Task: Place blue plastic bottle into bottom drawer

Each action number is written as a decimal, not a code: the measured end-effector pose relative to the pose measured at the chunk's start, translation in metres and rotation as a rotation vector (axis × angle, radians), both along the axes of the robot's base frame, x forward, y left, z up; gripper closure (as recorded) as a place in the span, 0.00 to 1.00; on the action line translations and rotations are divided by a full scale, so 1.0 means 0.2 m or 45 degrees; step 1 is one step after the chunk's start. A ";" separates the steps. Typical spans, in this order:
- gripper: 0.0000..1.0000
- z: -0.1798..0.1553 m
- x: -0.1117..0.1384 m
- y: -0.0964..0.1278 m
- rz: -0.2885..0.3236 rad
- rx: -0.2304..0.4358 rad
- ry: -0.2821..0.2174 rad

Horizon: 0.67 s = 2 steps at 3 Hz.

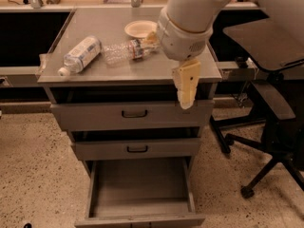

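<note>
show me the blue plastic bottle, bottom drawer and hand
blue plastic bottle (81, 55): camera view, label middle
bottom drawer (140, 183): camera view, bare floor
hand (185, 95): camera view, lower end, in front of top drawer

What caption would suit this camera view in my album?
The gripper hangs at the front edge of the cabinet; the blue plastic bottle lies on top, bottom drawer open below.

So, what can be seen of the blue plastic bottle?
The blue plastic bottle is stout, with a white cap and pale blue-white label. It lies on its side on the cabinet top, left part, cap toward the front-left corner, apart from the clear bottle. The claw hangs at the front-right edge, not touching it.
</note>
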<state>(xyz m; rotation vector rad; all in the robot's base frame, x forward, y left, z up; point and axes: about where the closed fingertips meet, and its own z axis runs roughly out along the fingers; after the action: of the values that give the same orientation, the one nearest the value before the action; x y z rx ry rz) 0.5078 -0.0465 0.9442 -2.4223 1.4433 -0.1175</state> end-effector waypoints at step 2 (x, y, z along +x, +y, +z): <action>0.00 0.01 0.00 0.03 0.110 -0.020 -0.030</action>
<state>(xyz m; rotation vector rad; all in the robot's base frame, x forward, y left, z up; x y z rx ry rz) 0.5071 -0.0401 0.9455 -2.4836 1.3304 -0.1374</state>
